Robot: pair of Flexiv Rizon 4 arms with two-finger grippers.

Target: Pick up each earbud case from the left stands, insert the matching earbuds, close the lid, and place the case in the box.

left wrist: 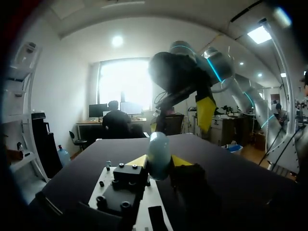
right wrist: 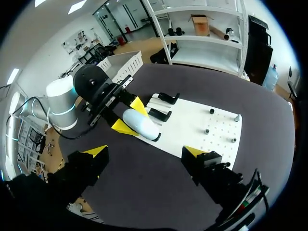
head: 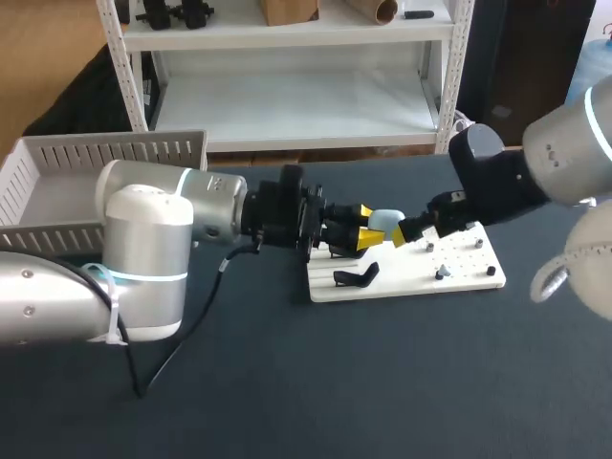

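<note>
**Case held out ahead of the open right fingers**

The right gripper (right wrist: pixel 145 151) stands with its two yellow tips spread wide and nothing between them. The earbud case (right wrist: pixel 140 125) lies just ahead of that gap and roughly centred on it, not yet within the fingers' reach.

The case is pale blue and oval, lifted off the white board (right wrist: pixel 192 120). The left gripper (left wrist: pixel 159 160) pinches it from two sides at its rear end. Its long axis runs on from the left fingers, so the free, rounded end juts out towards the right arm (the left wrist view shows it rising straight out from between the tips).

My reading is that the left arm has the case and the right, close by, is the free one. Any work on the lid turns on the right fingers coming in across the case's exposed end rather than along it. Whether the lid is open I cannot tell.

Behind the case, the black stands (right wrist: pixel 163 98) sit on the board's left part. Farther off to the left is the box (head: pixel 57 153).
</note>
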